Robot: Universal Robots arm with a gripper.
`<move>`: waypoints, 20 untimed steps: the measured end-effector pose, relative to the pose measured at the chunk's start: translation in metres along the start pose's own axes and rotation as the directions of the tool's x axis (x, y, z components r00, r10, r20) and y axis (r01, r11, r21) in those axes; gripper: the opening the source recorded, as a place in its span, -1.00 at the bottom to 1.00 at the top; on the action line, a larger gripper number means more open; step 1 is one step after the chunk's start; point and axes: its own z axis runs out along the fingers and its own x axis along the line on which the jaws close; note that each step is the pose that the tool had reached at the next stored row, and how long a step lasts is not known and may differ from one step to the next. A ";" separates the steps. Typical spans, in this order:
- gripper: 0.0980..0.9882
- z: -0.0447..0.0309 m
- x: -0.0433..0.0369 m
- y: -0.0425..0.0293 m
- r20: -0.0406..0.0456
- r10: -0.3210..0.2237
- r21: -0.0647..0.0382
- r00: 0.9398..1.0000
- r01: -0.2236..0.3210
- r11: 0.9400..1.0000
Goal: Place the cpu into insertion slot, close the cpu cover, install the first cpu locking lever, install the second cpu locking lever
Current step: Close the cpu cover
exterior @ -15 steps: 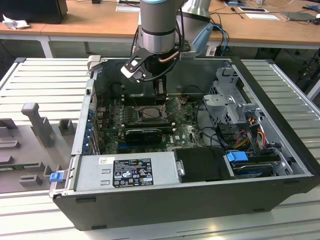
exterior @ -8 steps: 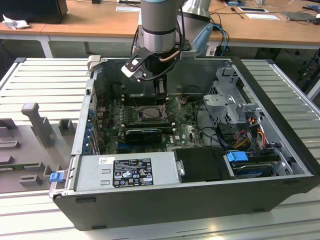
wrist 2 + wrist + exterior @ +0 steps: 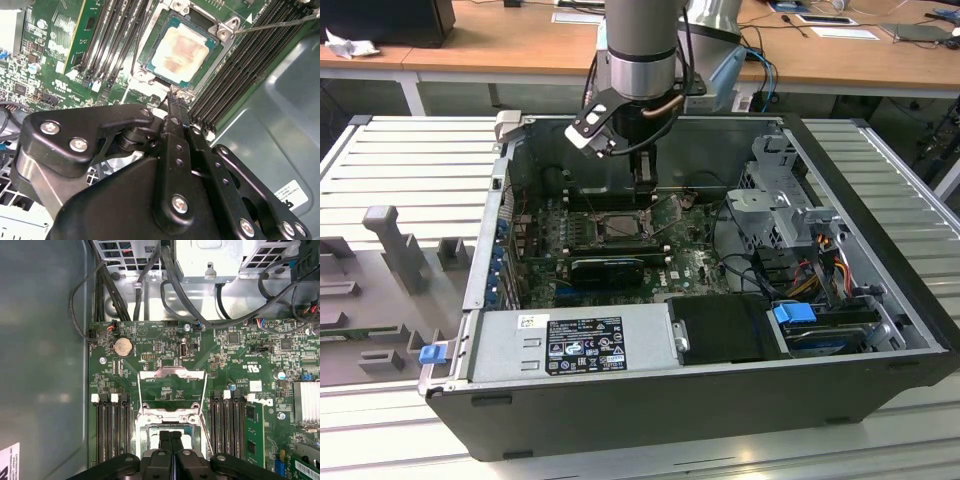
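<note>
The claw (image 3: 171, 434) is seen narrow, fingers pressed together, nothing gripped between them. It is lowered inside the open computer case (image 3: 700, 405), with its tips right at the near edge of the insertion slot (image 3: 147, 416). The cpu (image 3: 182, 50) is found seated flat in the slot, just ahead of the claw tips, its pale face stained brownish. The cpu cover (image 3: 172, 372) is flipped open further out beyond the claw, green board showing through its window; it is not yet closed. Two thin locking levers (image 3: 138, 392) appear unlatched, one at either side of the claw's line.

Risks, as judged: the chip could be nudged or tilted if the tips are driven onto it, and socket pins bent. A lever wire could be snagged, being so close to the fingers. The cover could be seated crooked if pushed off-centre.

Labels: a printed sticker (image 3: 585, 345) is seen on the power supply (image 3: 510, 350), and a white sticker (image 3: 292, 195) on the case wall beside the claw. The print is not transcribed.
</note>
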 end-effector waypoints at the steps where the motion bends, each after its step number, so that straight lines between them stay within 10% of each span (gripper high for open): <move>1: -0.98 -0.0001 0.0001 0.0006 0.000 0.000 0.000 1.000 0.000 1.000; 20: -0.98 -0.0061 0.0007 0.0176 0.000 0.000 0.000 1.000 0.000 1.000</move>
